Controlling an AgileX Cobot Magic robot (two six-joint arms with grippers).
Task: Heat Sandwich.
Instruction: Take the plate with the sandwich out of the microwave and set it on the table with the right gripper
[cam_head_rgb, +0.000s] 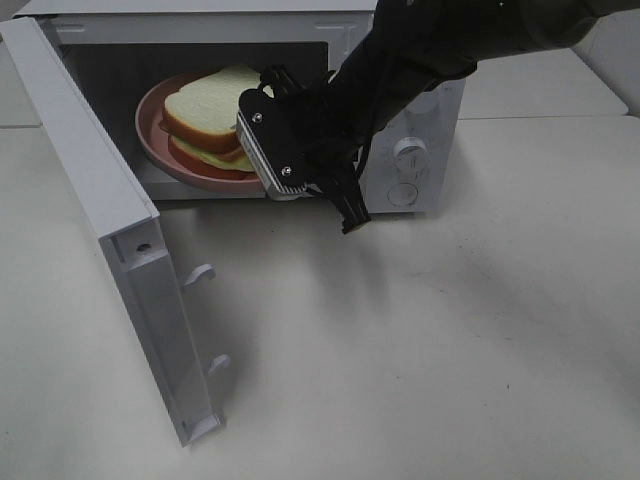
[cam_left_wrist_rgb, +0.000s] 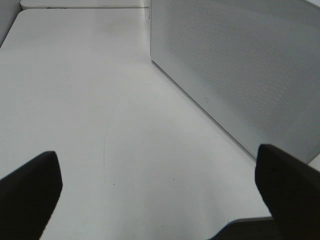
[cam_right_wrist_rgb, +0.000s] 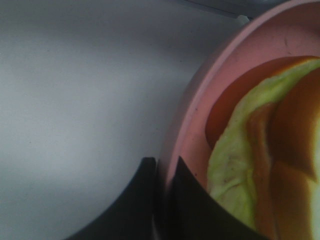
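Note:
The sandwich (cam_head_rgb: 210, 115) lies on a round pink plate (cam_head_rgb: 158, 150) inside the open microwave (cam_head_rgb: 425, 110). It has white bread with a tan crust, green lettuce and a red-orange filling (cam_right_wrist_rgb: 260, 150). My right arm reaches into the cavity from the right. In the right wrist view my right gripper (cam_right_wrist_rgb: 165, 167) is shut on the plate's rim (cam_right_wrist_rgb: 200, 100), one finger on each side of it. In the left wrist view my left gripper (cam_left_wrist_rgb: 160, 185) stands open over bare table, with nothing between its fingers (cam_left_wrist_rgb: 30, 195).
The microwave door (cam_head_rgb: 90, 180) is swung wide open toward the front left, its latch hooks (cam_head_rgb: 200, 272) sticking out. A white perforated panel (cam_left_wrist_rgb: 240, 65) stands beside my left gripper. The control knobs (cam_head_rgb: 408, 150) are on the microwave's right front.

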